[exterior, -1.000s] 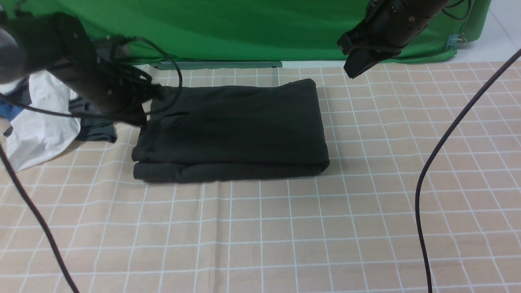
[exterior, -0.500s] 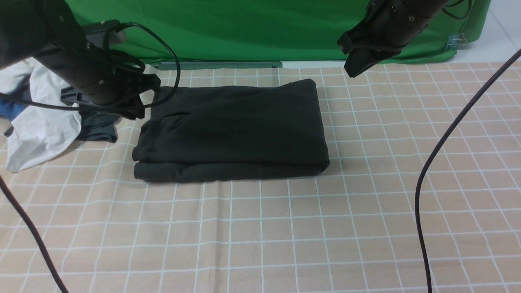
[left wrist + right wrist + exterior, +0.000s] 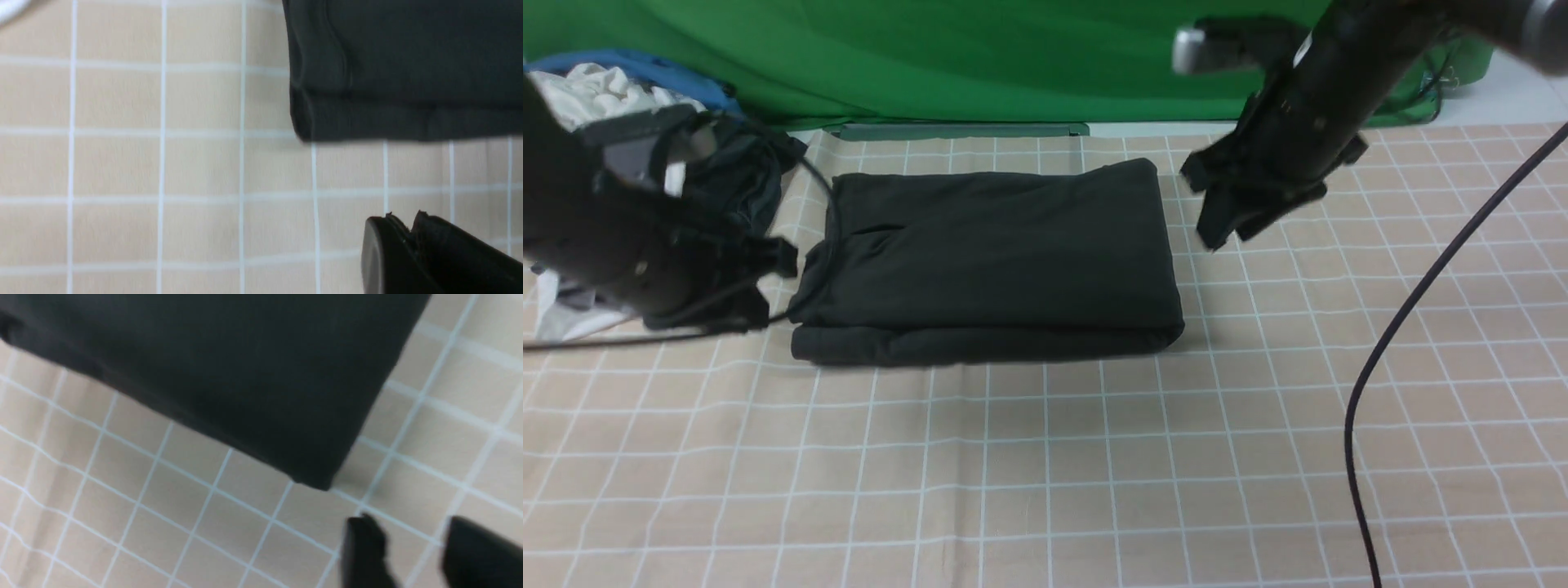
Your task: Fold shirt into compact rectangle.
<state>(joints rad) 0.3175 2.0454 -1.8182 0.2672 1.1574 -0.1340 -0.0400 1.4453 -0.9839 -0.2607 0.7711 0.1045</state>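
No text, label, brand, number or sign could be read in any view. The folded shirt [image 3: 988, 261], at the centre of the front view, showed only plain black cloth.

Soft, even light; the shirt [image 3: 996, 245] throws only a faint shadow. Motion smears my left arm [image 3: 613, 245], my right arm [image 3: 1323, 90] and both wrist views.

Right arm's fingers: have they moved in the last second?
Yes. The right fingers have come down toward the table, from above the far right corner of the shirt to beside its right edge.
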